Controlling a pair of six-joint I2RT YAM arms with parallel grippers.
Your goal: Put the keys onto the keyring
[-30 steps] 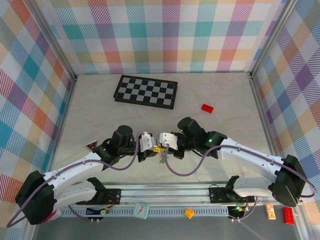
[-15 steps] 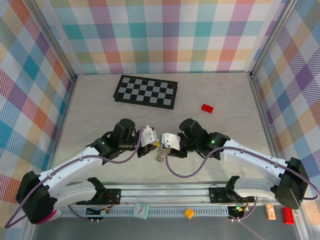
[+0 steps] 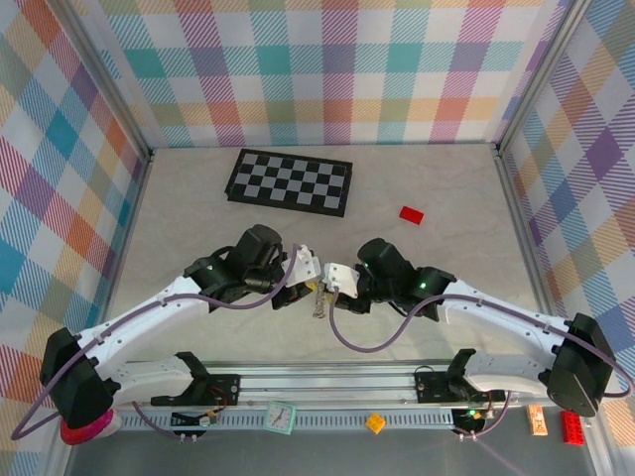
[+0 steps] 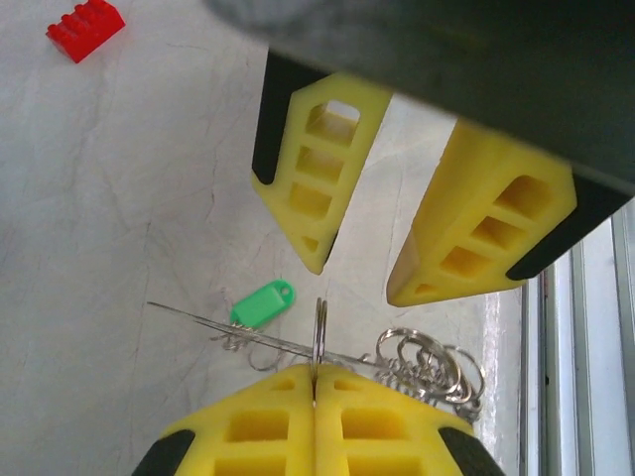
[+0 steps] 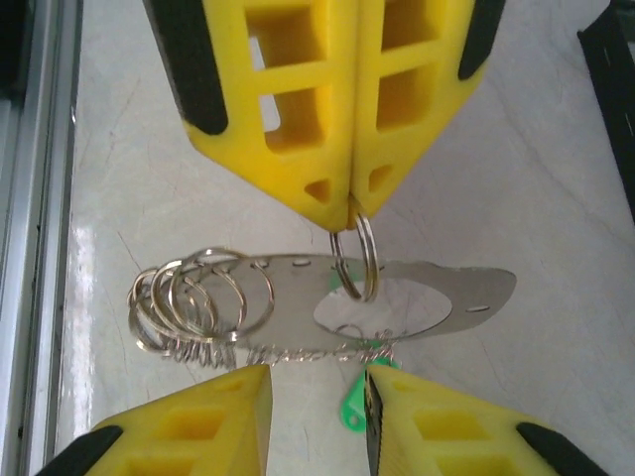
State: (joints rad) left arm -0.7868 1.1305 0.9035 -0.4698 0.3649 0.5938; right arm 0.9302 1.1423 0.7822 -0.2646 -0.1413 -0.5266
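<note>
left gripper (image 4: 316, 375) clenched on small ring (image 4: 319, 322) | right gripper (image 5: 317, 385) released, just short of the keyring | keyring (image 5: 437, 288) hangs from that ring between the grippers; green key (image 4: 263, 302) close by, over the counter (image 4: 119, 198) | handling: likely light, thin, slick, apt to swing; best pinched on its flat rim near the ring

"Where's the keyring (image 5: 456, 288)?"
"Up off the table (image 3: 446, 198), midway across its near half. It's thin grey metal held flat, with a bunch of small rings (image 5: 203, 297) at one end. It hangs from a split ring (image 5: 372, 260) pinched in the left gripper (image 5: 352, 203)."
"And the keys?"
"One green key (image 4: 263, 302), just beneath it."
</note>
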